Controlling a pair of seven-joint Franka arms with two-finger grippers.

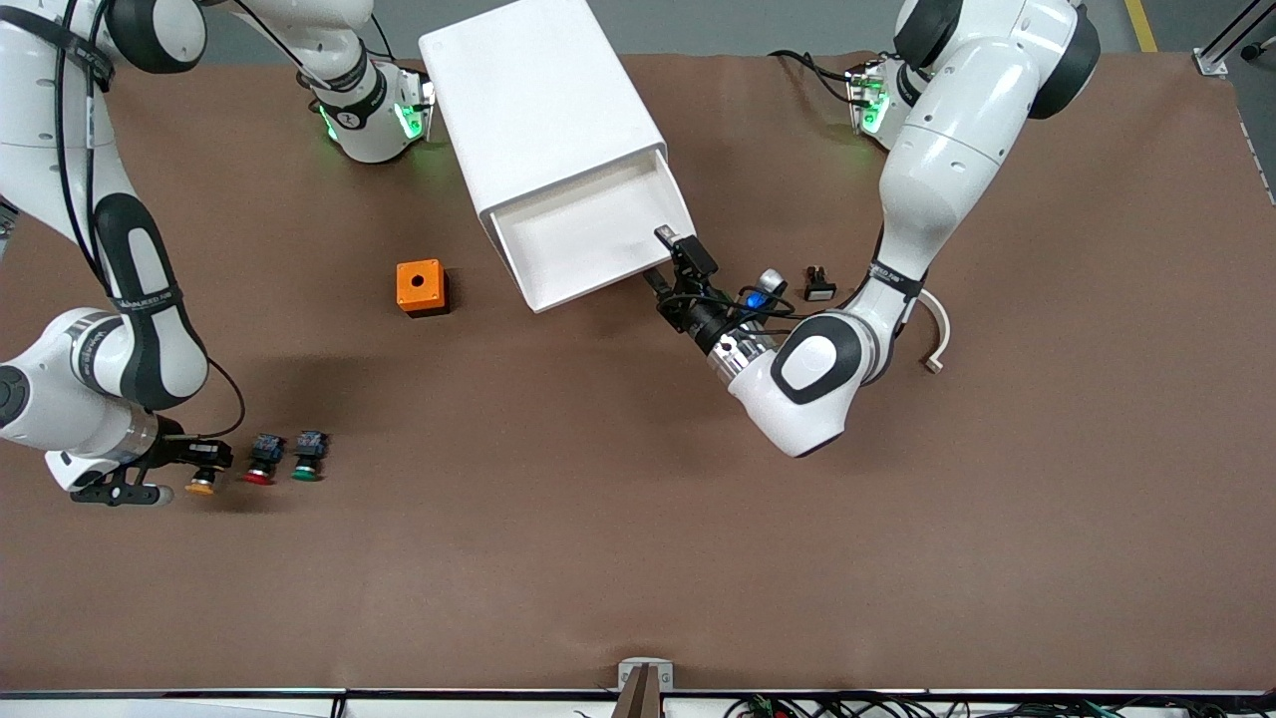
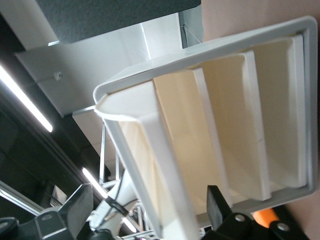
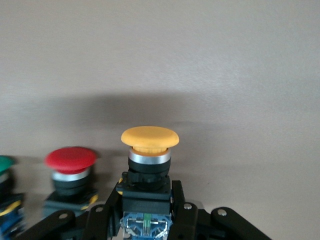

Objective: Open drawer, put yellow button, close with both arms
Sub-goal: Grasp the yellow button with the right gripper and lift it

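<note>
The white cabinet lies near the robots' bases, and its drawer stands pulled out toward the front camera, with nothing in it. My left gripper is open at the drawer's front corner toward the left arm's end. In the left wrist view the drawer's front lip runs between its spread fingers. My right gripper is shut on the black body of the yellow button a little above the table, near the right arm's end. The right wrist view shows the yellow cap above the clamping fingers.
A red-capped button and a green-capped button stand in a row beside the yellow one. An orange box sits beside the drawer. A small black and white part and a curved white piece lie by the left arm.
</note>
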